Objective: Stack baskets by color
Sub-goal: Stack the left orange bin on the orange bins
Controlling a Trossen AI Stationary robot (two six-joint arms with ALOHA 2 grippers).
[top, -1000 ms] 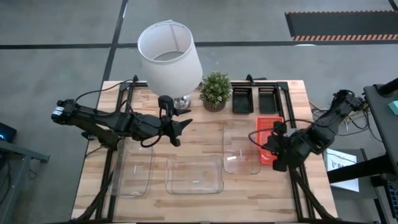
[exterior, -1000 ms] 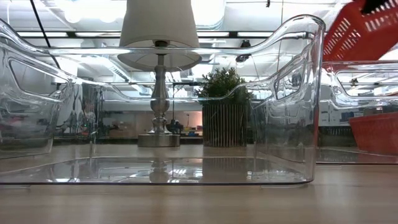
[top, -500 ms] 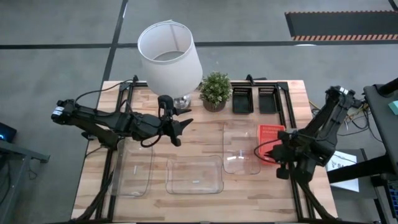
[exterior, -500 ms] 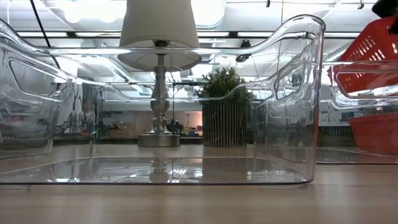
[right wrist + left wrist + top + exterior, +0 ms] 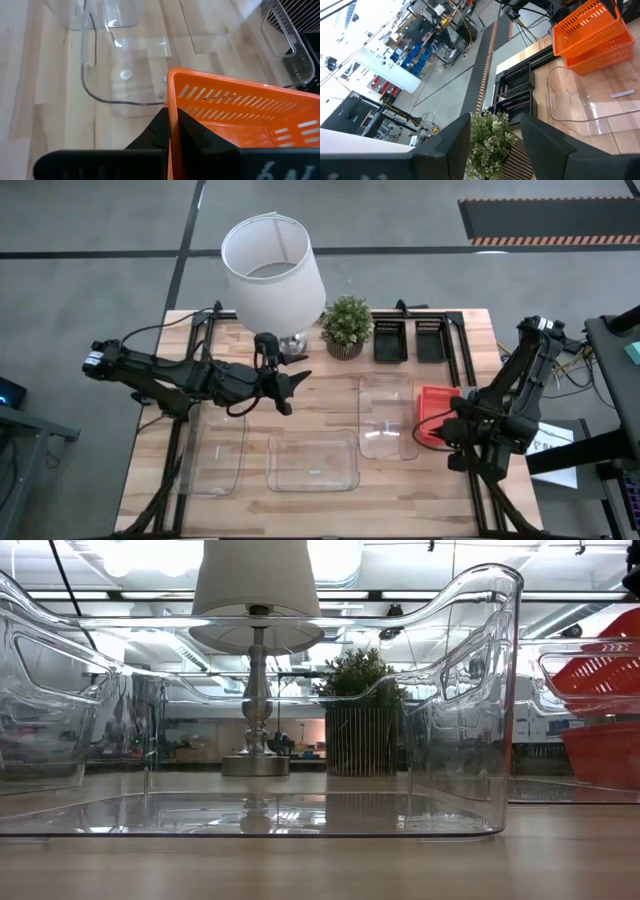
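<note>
Clenching the rim of a red-orange basket (image 5: 436, 394) lifted over the table's (image 5: 330, 498) right edge, the right gripper (image 5: 443, 433) holds it above a second red-orange basket (image 5: 600, 51), while the distant left gripper (image 5: 285, 392), half-parted and empty, hangs near the lamp (image 5: 272, 272).

the right hand (image 5: 447, 432) has swung its held red-orange basket (image 5: 433, 412) from a steep tilt to nearly level, lowering it over the second red-orange basket (image 5: 602, 754) on the bench, while the right arm's elbow has risen and folded back.
</note>
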